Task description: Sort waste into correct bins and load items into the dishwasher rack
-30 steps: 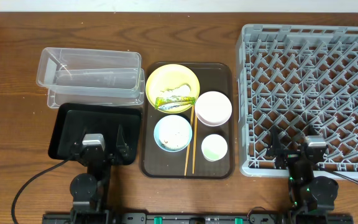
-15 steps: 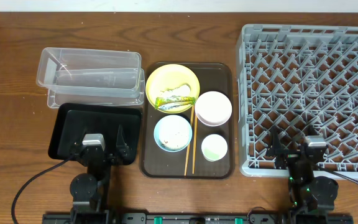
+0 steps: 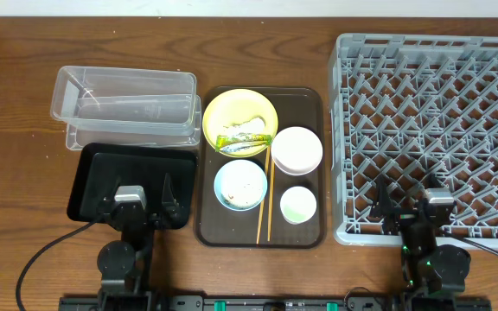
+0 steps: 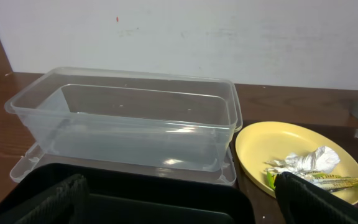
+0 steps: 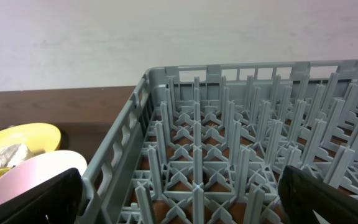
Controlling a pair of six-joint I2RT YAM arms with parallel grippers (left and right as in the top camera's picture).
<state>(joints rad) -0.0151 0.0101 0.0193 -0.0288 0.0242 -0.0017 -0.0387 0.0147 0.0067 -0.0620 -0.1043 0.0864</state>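
The yellow plate (image 3: 240, 112) holds the yellow-green wrapper (image 3: 243, 143) and a white crumpled scrap (image 3: 252, 128); both also show in the left wrist view (image 4: 319, 180). The light blue bowl (image 3: 240, 184) has whitish bits inside. The pinkish-white bowl (image 3: 296, 149), pale cup (image 3: 298, 205) and chopsticks (image 3: 264, 203) lie beside them. The clear box (image 3: 126, 108) stands behind the black tray (image 3: 102, 168). The grey rack (image 3: 430, 104) is at the right. My left gripper (image 3: 139, 207) is open and empty over the black tray. My right gripper (image 3: 430, 212) is open and empty over the rack's near edge.
The dishes all sit on a dark brown serving tray (image 3: 311, 99) between the bins and the rack. The clear box rests on its own lid (image 4: 23, 168). Brown wooden table (image 3: 24, 130) surrounds everything; a white wall is behind.
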